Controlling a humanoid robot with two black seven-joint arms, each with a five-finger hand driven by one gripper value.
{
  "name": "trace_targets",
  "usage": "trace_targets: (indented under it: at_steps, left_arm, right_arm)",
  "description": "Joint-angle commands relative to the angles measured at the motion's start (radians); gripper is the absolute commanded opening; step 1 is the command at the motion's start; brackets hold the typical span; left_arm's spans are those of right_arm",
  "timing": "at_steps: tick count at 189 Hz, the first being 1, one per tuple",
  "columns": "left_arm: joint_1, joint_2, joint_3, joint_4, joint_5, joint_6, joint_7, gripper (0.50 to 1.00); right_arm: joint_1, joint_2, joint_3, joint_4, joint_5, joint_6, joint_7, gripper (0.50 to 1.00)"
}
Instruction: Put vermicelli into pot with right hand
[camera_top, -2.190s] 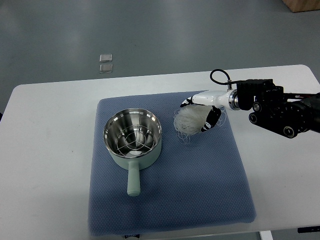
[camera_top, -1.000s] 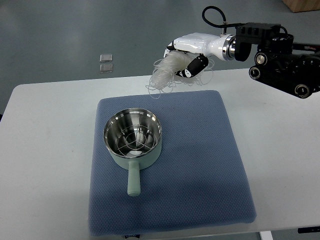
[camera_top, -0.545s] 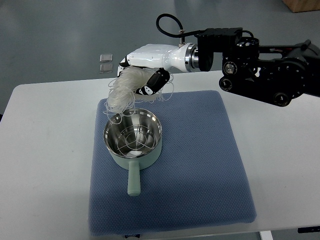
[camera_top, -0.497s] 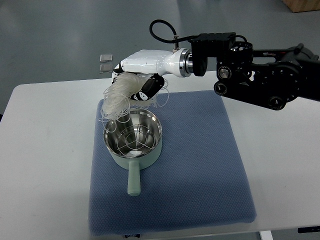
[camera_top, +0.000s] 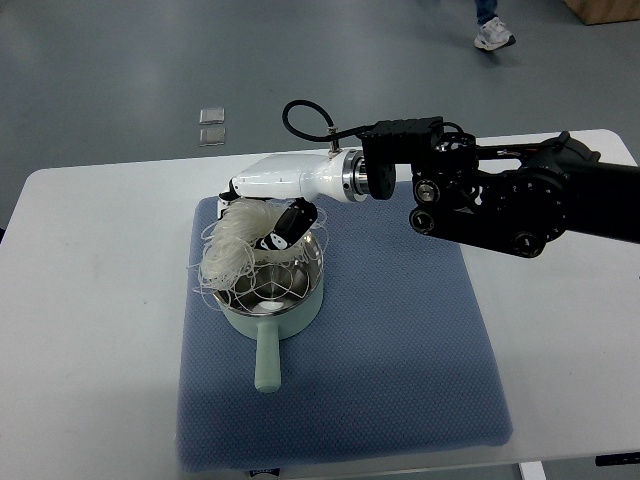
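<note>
Nearest the camera, the blue mat (camera_top: 400, 380), bare along its front edge. On it, the pale green pot (camera_top: 266, 300), handle pointing toward the viewer, steel insert showing inside.

Now over the pot's left rim: the vermicelli (camera_top: 232, 250), a loose white tangle, draping down and spilling partly outside the wall, a few loops trailing onto the mat at the left. Not yet inside, by the look of it; bulk sits on the rim rather than in the bowl.

Just behind, the right hand (camera_top: 275, 215), fingers curled around the top of the bundle, black fingertip pads (camera_top: 273, 239) pressing into the strands. Arm reaching in from the right, dark wrist housing above the mat's far edge.

Changed in the last half second: hand dropped lower and nearer, noodles gone from hanging above the rim to resting on it. Compared with some dozen seconds back: bundle lifted off the mat's far right, carried across, now at the pot. Probably one release away from done, though some strands risk landing outside.

Farther off, white table (camera_top: 90, 300), two small clear packets (camera_top: 211, 126) on the floor, a person's shoe (camera_top: 493, 36) at the top edge. Left arm nowhere visible.
</note>
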Motion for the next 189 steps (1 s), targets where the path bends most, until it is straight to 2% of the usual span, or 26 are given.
trace_targets:
  at_steps: [1, 14, 28, 40, 92, 133, 167, 189]
  left_arm:
    - [0.0, 0.0, -0.001, 0.0, 0.0, 0.0, 0.0, 1.0]
    - [0.0, 0.0, -0.001, 0.0, 0.0, 0.0, 0.0, 1.0]
    - [0.0, 0.0, -0.001, 0.0, 0.0, 0.0, 0.0, 1.0]
    - [0.0, 0.0, -0.001, 0.0, 0.0, 0.0, 0.0, 1.0]
    - [0.0, 0.0, -0.001, 0.0, 0.0, 0.0, 0.0, 1.0]
    - [0.0, 0.0, 0.001, 0.0, 0.0, 0.002, 0.0, 1.0]
    - [0.0, 0.0, 0.001, 0.0, 0.0, 0.002, 0.0, 1.0]
    - [0.0, 0.0, 0.001, 0.0, 0.0, 0.002, 0.0, 1.0]
  right_arm:
    - [-0.006, -0.001, -0.004, -0.001, 0.0, -0.003, 0.0, 0.649]
    - [-0.014, -0.001, -0.004, -0.001, 0.0, -0.006, 0.0, 0.758]
    - [-0.015, -0.001, -0.005, -0.001, 0.0, -0.006, 0.0, 0.825]
    - [-0.017, -0.004, -0.005, -0.001, 0.0, -0.006, 0.0, 0.854]
    - [-0.015, -0.035, 0.009, -0.006, 0.008, -0.012, 0.001, 0.876]
    - [-0.021, -0.113, 0.093, -0.035, 0.032, -0.008, 0.003, 0.876]
    - [-0.098, -0.185, 0.205, -0.071, 0.213, -0.003, -0.002, 0.876]
    - [-0.164, -0.194, 0.263, -0.119, 0.345, -0.015, -0.006, 0.876]
